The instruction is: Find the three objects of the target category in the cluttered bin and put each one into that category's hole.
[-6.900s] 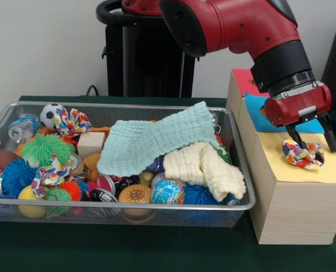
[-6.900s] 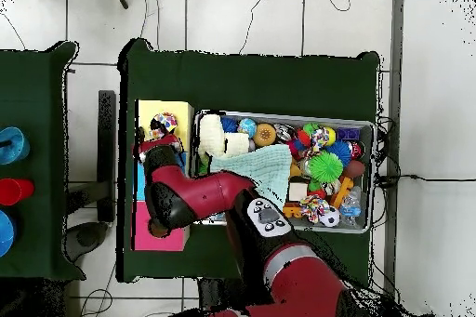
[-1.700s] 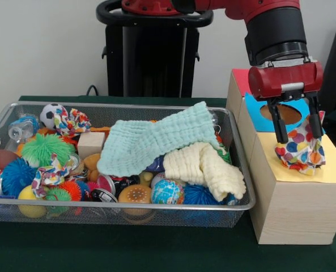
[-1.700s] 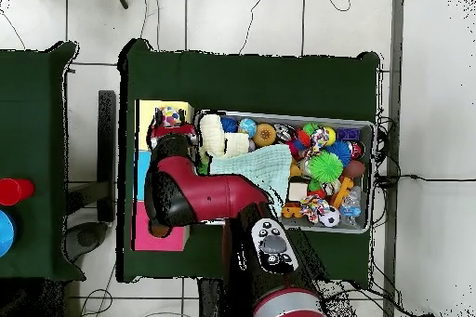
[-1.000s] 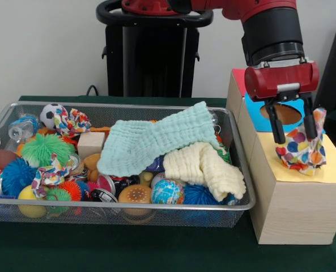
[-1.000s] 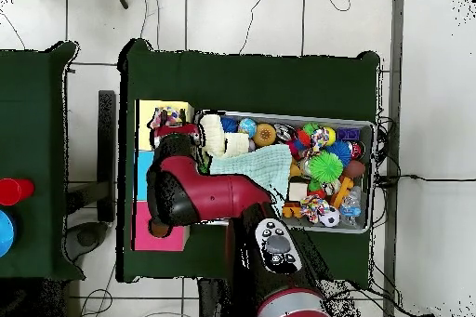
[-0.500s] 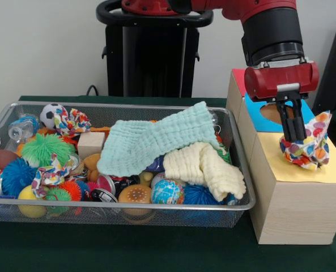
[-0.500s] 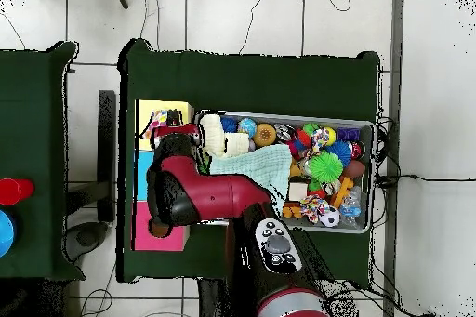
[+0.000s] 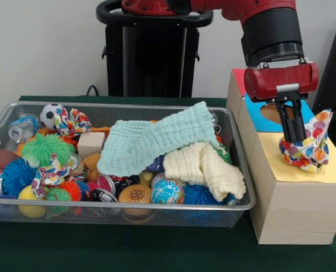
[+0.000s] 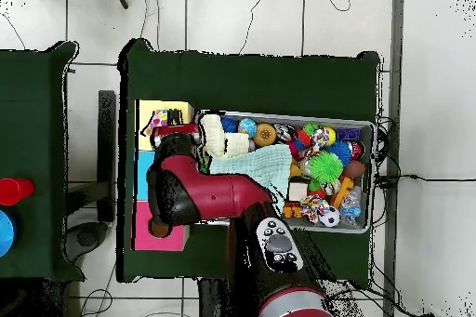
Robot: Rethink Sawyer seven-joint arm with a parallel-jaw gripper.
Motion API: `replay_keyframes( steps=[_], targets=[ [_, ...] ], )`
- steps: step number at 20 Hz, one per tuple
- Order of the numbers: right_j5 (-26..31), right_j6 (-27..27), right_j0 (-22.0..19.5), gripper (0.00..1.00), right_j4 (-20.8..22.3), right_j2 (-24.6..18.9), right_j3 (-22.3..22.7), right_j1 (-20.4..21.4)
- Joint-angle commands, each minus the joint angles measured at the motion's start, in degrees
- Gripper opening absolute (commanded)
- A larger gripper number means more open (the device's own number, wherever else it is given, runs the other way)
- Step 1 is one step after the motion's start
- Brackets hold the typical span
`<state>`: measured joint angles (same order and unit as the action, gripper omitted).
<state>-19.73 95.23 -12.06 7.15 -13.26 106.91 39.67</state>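
My gripper (image 9: 292,135) is shut beside a polka-dot cloth bundle (image 9: 310,148) that rests upright on the yellow top of the nearest wooden box (image 9: 303,170). No hole shows in that yellow top. In the overhead view the gripper (image 10: 169,131) sits at the yellow box (image 10: 177,108). Two more polka-dot bundles lie in the wire mesh bin (image 9: 128,205): one at the far left by a soccer ball (image 9: 72,120), one at the near left among spiky balls (image 9: 50,171). The bin also shows in the overhead view (image 10: 283,115).
A mint waffle cloth (image 9: 156,141) and a cream one (image 9: 204,167) cover the bin's middle and right. A blue-topped box with a round hole (image 9: 274,113) and a red-topped box (image 9: 244,79) stand behind the yellow one. Spiky balls, a wooden block and toys fill the bin.
The bundle first lay flat on the yellow top with the gripper open over it. The fingers then closed beside it and it now stands upright. Nothing moved in the last half second.
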Motion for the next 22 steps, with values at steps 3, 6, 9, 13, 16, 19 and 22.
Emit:
replay_keyframes(
  steps=[3, 6, 9, 13, 16, 19, 22],
  targets=[
    [-5.57, 15.95, -0.23, 0.0, -2.02, -3.64, -0.25, -3.61],
    [-5.98, 15.99, 0.2, 0.0, -2.38, -3.38, -0.02, -3.85],
    [-5.61, 15.92, 0.44, 0.0, -2.68, -3.55, 0.23, -3.74],
    [-5.21, 16.05, 0.83, 0.0, -3.52, -3.41, 0.58, -3.49],
    [-5.54, 16.34, 1.19, 0.0, -3.88, -3.24, 1.09, -3.88],
    [-5.39, 16.44, 1.38, 0.0, -4.18, -3.32, 1.4, -3.93],
    [-5.26, 16.33, 1.84, 0.0, -4.76, -2.74, 1.83, -4.35]
  ],
)
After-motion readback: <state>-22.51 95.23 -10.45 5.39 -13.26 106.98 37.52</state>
